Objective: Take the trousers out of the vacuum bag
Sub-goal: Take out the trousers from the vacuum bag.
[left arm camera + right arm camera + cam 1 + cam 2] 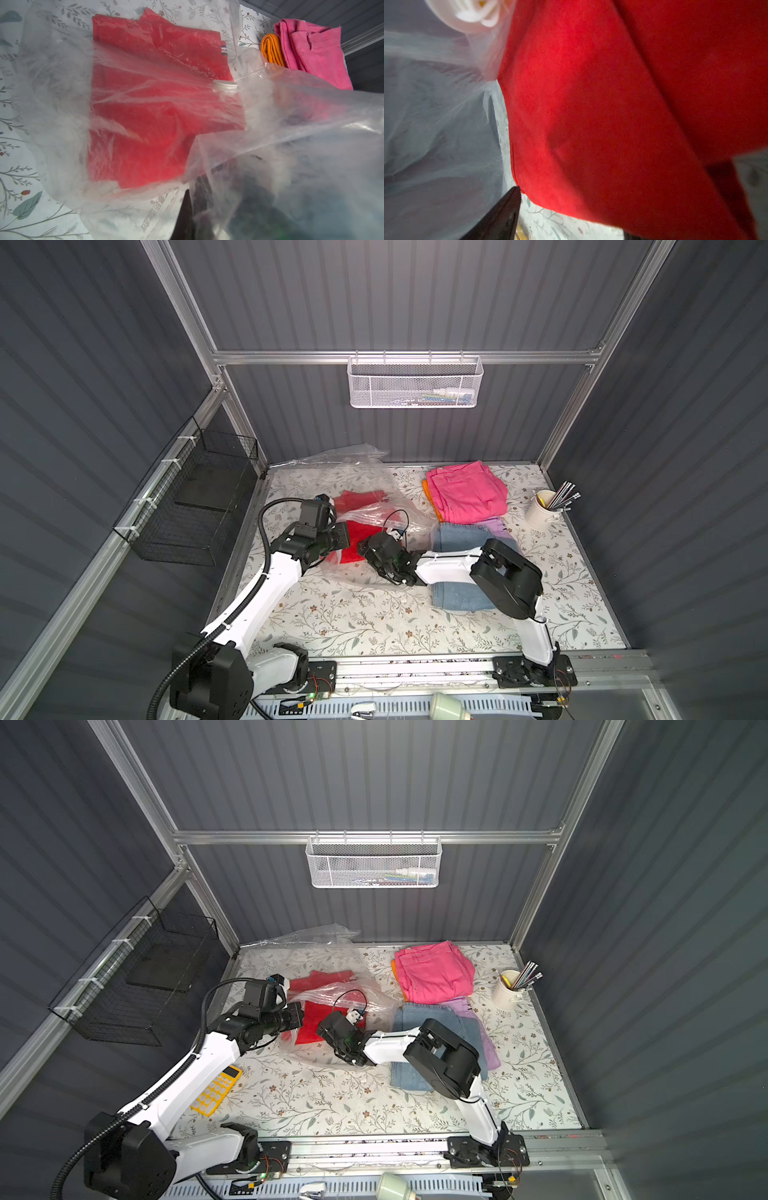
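When we look in both top views, we count five trousers: red (356, 502) in the one bag (361, 466), then pink (467, 489), orange (429, 495), blue (459, 537) and lilac (496, 526) outside, near a cup (540, 512). The right arm (444, 568) hides some blue. The left pincer (343, 533) and right pincer (365, 549) meet at the bag. From the left wrist, the left one is clamped on the bag, whose print (162, 214) we cannot read. From the right wrist, the right one's fingers (506, 212) stand apart by the red cloth.
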`<control>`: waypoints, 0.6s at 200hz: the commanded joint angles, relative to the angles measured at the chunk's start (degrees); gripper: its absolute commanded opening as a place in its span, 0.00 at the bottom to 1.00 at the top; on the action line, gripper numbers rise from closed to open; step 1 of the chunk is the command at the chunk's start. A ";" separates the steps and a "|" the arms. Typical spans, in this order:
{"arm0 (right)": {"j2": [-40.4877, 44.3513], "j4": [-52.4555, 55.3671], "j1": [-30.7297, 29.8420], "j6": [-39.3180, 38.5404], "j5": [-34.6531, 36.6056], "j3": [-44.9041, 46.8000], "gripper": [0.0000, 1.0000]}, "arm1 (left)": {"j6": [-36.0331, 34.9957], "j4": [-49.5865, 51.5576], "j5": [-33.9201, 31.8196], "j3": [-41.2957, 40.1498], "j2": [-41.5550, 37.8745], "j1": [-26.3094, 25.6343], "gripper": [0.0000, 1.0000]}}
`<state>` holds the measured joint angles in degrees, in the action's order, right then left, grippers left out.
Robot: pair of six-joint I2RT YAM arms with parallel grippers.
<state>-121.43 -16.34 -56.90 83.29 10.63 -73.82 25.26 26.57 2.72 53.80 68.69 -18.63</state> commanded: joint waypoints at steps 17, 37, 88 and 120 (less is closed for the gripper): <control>-4.53 3.41 1.53 2.36 0.59 -4.50 0.57 | -0.97 1.50 -0.92 0.57 -1.71 0.40 0.00; -4.63 3.11 2.38 1.58 0.53 -4.60 0.39 | -1.10 1.76 -1.36 0.69 -2.01 0.37 0.00; 2.84 -0.17 1.60 -1.05 0.64 4.06 0.21 | -1.48 1.20 -2.41 0.00 -0.84 0.35 0.00; 8.23 -3.50 -0.07 1.05 1.60 13.18 0.24 | -2.22 1.23 -3.86 -0.26 -0.61 0.36 0.00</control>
<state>-116.25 -17.78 -55.55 83.59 10.81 -65.73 24.62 26.98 0.75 53.80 67.99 -18.63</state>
